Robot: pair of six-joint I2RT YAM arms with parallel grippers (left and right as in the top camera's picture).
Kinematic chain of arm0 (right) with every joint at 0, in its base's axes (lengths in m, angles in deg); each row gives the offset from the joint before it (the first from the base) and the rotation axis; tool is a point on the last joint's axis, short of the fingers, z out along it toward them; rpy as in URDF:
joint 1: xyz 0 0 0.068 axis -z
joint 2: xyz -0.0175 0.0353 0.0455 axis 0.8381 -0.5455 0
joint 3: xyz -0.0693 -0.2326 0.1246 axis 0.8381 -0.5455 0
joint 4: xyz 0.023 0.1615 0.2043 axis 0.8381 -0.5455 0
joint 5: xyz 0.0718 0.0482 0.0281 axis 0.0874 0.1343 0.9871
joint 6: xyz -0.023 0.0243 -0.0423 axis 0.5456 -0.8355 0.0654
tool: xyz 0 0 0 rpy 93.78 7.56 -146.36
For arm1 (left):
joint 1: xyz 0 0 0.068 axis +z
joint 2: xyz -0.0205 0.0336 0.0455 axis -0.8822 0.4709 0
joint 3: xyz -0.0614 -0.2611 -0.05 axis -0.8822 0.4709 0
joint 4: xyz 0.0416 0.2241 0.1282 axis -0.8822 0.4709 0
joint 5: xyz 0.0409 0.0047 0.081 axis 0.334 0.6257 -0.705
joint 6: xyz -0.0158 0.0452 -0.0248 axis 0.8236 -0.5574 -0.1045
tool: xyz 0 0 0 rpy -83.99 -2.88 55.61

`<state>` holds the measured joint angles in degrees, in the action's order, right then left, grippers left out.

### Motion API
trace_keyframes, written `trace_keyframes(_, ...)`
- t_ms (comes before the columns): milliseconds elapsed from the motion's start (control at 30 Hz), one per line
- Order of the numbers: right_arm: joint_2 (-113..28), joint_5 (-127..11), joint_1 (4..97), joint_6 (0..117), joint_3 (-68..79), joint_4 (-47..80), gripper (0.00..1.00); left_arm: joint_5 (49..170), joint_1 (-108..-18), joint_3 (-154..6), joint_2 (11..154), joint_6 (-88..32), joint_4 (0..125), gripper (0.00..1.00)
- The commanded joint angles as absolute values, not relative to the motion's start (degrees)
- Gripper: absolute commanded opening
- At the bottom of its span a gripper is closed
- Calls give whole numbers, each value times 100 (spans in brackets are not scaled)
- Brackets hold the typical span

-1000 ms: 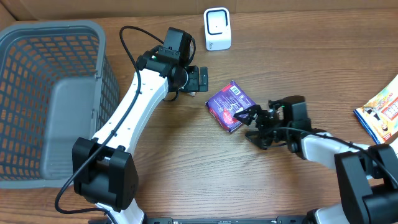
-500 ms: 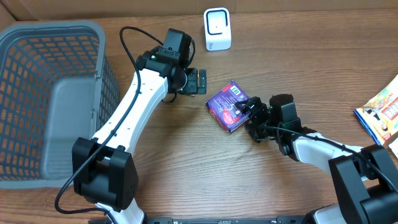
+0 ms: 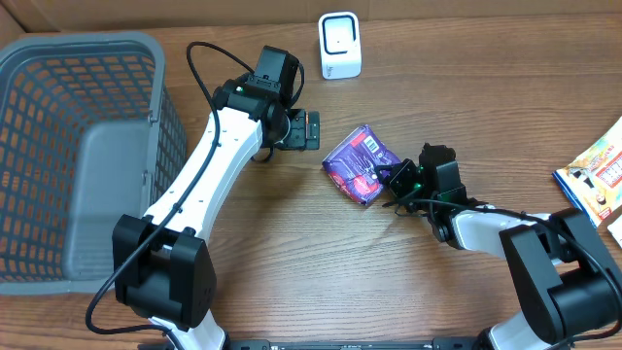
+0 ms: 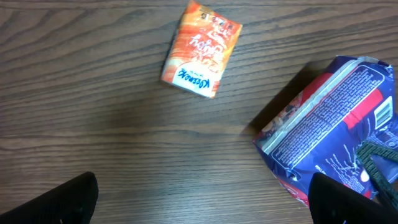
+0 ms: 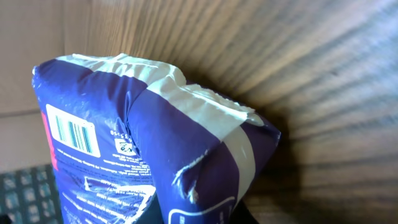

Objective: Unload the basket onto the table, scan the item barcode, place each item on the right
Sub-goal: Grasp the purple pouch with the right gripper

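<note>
The item is a purple snack packet (image 3: 358,163) lying mid-table, with a white barcode label (image 3: 370,143) on its far end. My right gripper (image 3: 394,179) is shut on the packet's near right edge. In the right wrist view the packet (image 5: 155,155) is creased between the jaws and its barcode (image 5: 74,134) faces up at the left. The white scanner (image 3: 340,45) stands at the table's back edge. My left gripper (image 3: 309,129) is open just left of the packet, holding nothing. In its own view the packet (image 4: 329,137) lies by the right finger (image 4: 339,199).
A grey mesh basket (image 3: 78,146) fills the left side of the table. A colourful packet (image 3: 593,180) lies at the right edge. The left wrist view shows a small orange packet (image 4: 200,50) on the wood.
My right gripper slid forward onto the purple packet's edge and went from open to shut on it. The packet shifted and tilted slightly. The left arm barely moved.
</note>
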<state>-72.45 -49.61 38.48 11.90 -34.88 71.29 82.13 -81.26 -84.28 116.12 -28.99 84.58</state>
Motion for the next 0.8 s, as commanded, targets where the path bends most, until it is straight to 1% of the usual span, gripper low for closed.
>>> trace_keyframes(0,-7527,-5038,3864,2316,-3700,7033,4,7979,-8063,-8535,11485,-3028,8521,100)
trace_keyframes(100,-7277,-4791,3868,2753,-3700,6926,4,7979,-8063,-8535,11485,-3028,8519,100)
trace_keyframes(233,-6615,-4714,3868,3476,-3700,6401,4,7981,-8063,-8535,11485,-3026,8515,100)
trace_keyframes(300,-6099,-4695,3868,4003,-3685,5866,4,7981,-8063,-8535,11485,-3026,8515,100)
trace_keyframes(400,-5387,-4712,3870,4445,-3593,4965,4,8003,-8063,-8535,11485,-3008,8513,100)
trace_keyframes(600,-4051,-4885,3868,4899,-2931,2699,4,8001,-8063,-8535,11485,-3006,8515,100)
trace_keyframes(767,-3562,-5040,3868,4877,-2093,1079,4,8003,-8063,-8535,11485,-3006,8515,100)
